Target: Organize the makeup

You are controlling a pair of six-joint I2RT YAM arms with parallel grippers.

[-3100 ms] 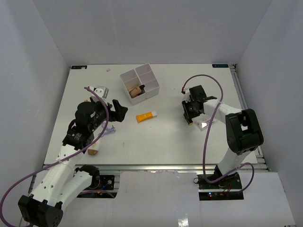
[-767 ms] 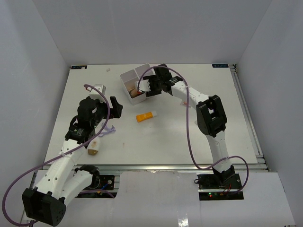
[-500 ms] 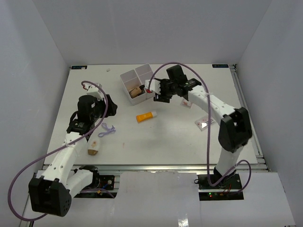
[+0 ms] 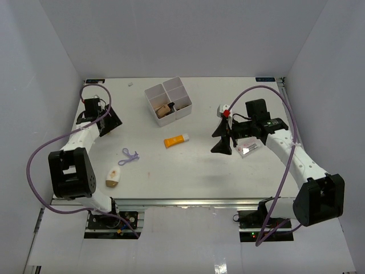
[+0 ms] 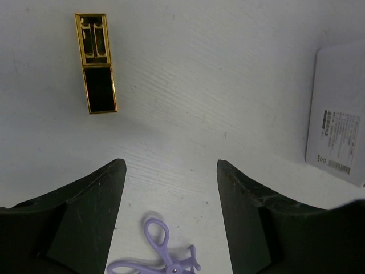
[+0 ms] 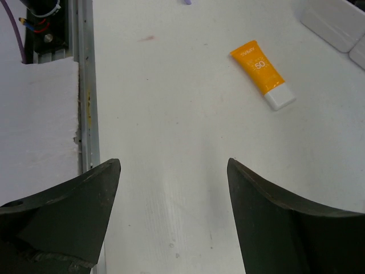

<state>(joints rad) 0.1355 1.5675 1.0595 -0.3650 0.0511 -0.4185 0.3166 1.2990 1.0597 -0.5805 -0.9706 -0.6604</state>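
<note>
Though four-celled, white box, beige bottle in near-left cell

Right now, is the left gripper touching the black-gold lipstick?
Apart. The left wrist view shows bare table between the open left gripper and the lipstick.

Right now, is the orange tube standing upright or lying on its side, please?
Lying down: the orange tube rests lengthwise, flat on the table.

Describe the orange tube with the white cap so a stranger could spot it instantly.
Find the white four-compartment plastic box at the back of the white table. Just in front of it, toward the near edge, the orange tube with a white cap lies flat, alone. Nothing else there is bright orange.
</note>
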